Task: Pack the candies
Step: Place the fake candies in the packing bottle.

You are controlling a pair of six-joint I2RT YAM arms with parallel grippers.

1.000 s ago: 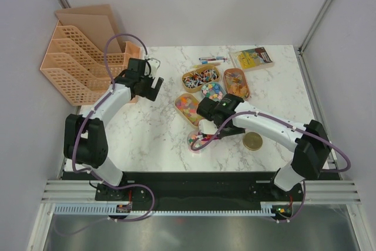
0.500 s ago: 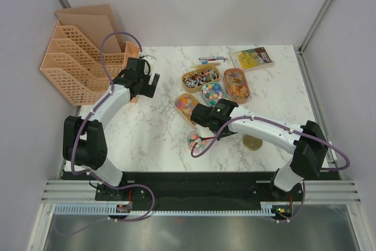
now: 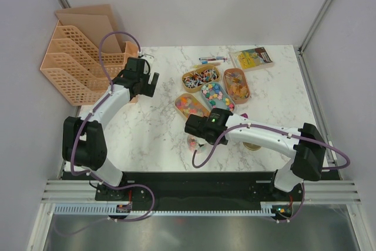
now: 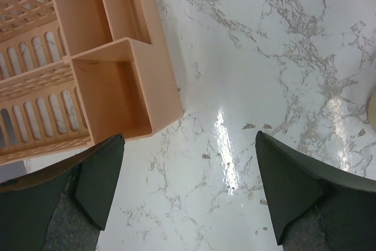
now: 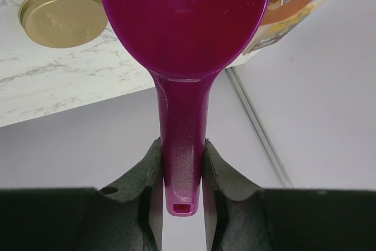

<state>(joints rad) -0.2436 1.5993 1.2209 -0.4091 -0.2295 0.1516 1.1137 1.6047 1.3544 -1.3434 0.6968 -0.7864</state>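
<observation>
Tiny multicoloured candies (image 3: 214,91) lie heaped in four clustered oval dishes, three brown and one light blue.

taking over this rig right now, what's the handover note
Left gripper: open, empty, by the organizer.
Right gripper: shut on the scoop, near the jar.
Candies: mostly in four trays, some in the jar. Lid off, on the table.
Left: likely more scoops, then lid on.
</observation>
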